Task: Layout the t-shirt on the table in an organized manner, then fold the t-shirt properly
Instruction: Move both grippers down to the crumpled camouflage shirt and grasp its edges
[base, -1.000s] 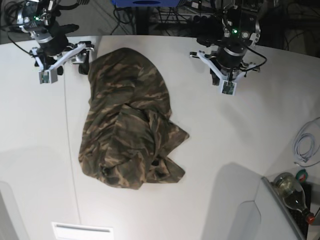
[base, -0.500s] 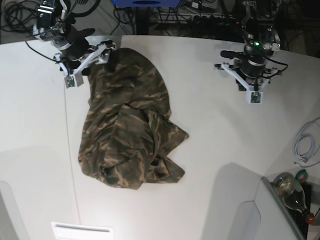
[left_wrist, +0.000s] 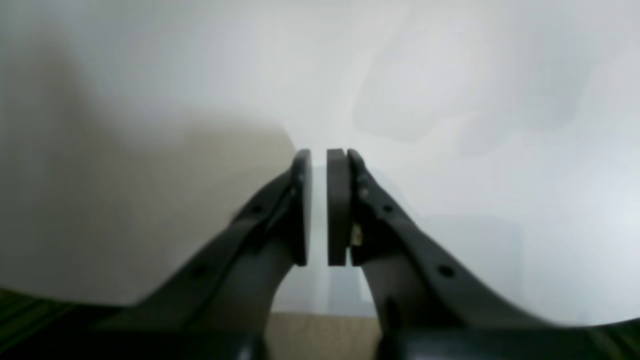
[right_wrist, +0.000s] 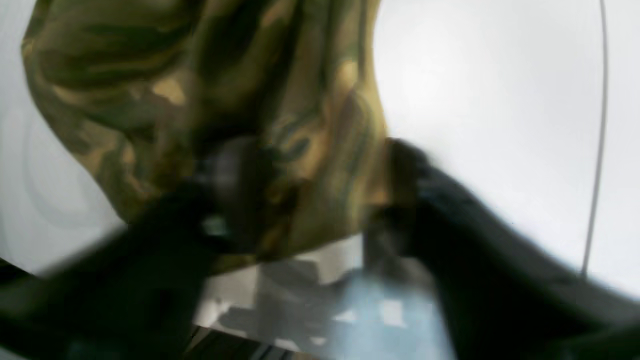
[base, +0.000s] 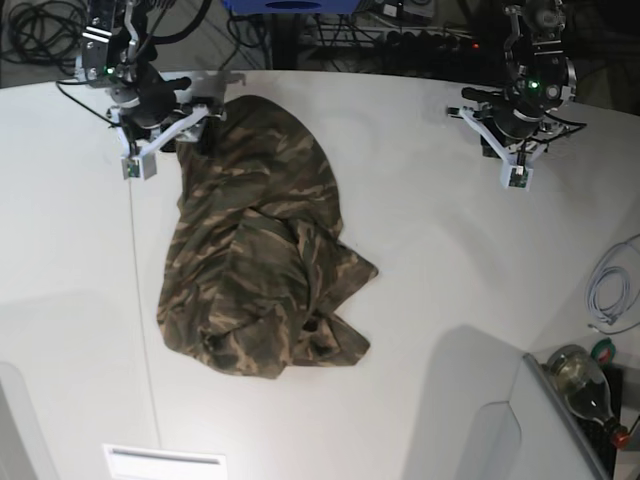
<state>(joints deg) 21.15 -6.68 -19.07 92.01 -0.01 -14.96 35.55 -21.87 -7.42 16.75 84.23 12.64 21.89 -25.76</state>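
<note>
laying out not done yet: the t-shirt (base: 260, 250) sits crumpled mid-desk (base: 450, 300), near hem bunched, far edge up by the right arm. right pincer (right_wrist: 305, 200) straddles the shirt's far edge, cloth between its jaws; wrist view too blurred, can't tell if it's pinching yet. left pincer (left_wrist: 319, 207) hangs over bare desk, well apart from the cloth, pads nearly pressed together, holding nothing. suggest: get one layer only, lift slowly, bring left in to the matching corner.
</note>
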